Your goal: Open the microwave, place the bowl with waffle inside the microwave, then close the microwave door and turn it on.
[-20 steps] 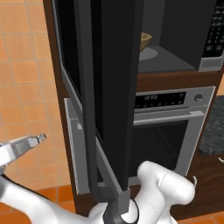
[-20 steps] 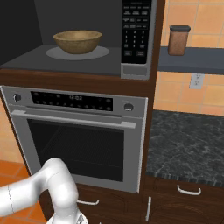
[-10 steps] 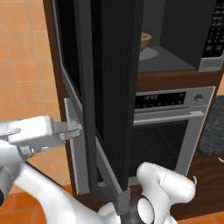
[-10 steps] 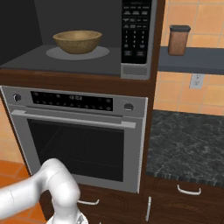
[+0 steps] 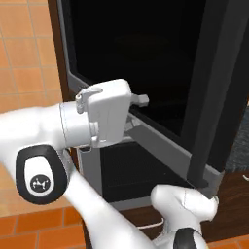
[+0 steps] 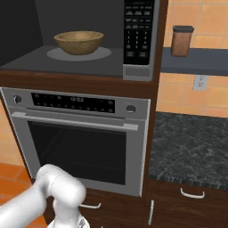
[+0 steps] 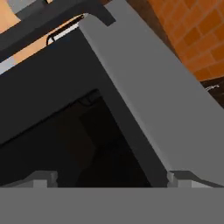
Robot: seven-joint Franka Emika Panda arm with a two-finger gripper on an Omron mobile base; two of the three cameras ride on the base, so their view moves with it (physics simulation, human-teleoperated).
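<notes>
The microwave (image 6: 89,40) stands open above the oven (image 6: 80,142), set into a dark wooden cabinet. Inside it, the tan bowl (image 6: 79,42) sits upright on the pale round turntable (image 6: 100,54), left of the black button panel (image 6: 139,31). What is in the bowl cannot be made out from here.

The microwave door (image 5: 146,73) is swung out wide toward the robot, its black glass filling much of the left base view, with the grey steel frame (image 5: 165,148) running along its lower edge and the dark vertical handle (image 5: 216,97) at the right. The robot's hand is right up against the lower part of the door, and its fingers (image 5: 142,100) point at the glass just above the frame. In the hand view the two finger tips (image 7: 41,179) stand far apart with nothing between them, and the door's glass and grey frame (image 7: 148,100) lie close ahead.

To the right of the microwave a brown jar (image 6: 181,41) stands on a shelf, above a dark speckled surface (image 6: 191,149).
</notes>
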